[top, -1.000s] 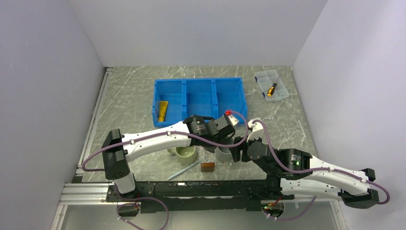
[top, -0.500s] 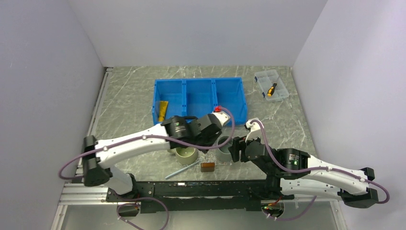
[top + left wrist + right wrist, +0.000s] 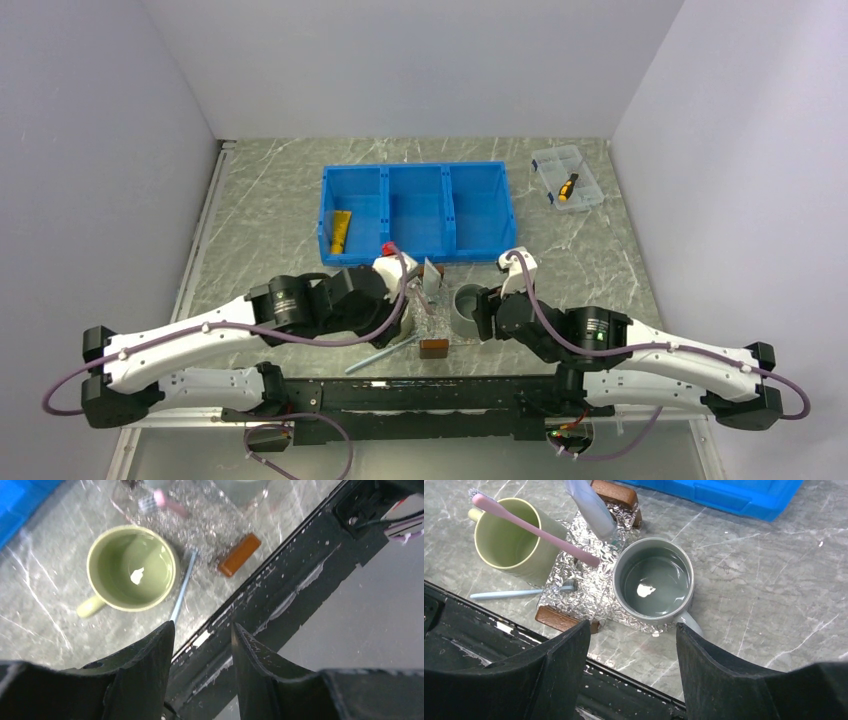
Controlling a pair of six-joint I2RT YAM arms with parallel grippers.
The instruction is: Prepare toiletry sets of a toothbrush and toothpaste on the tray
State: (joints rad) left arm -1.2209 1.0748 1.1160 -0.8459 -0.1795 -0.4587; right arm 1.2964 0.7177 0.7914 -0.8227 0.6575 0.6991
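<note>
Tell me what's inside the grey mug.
The grey mug looks empty: its bare bottom shows only a bright glint of reflected light. The near inner wall is hidden behind the rim, so that strip cannot be checked.

Tray [image 3: 594, 596] is pretty boxed in, right wrist view: green mug [image 3: 499, 545] tight on its left, grey mug [image 3: 654, 580] crowding its right, pink toothbrush [image 3: 534, 530] slanting across. Bare surface [image 3: 764, 580] at frame right gives easy passage.
</note>
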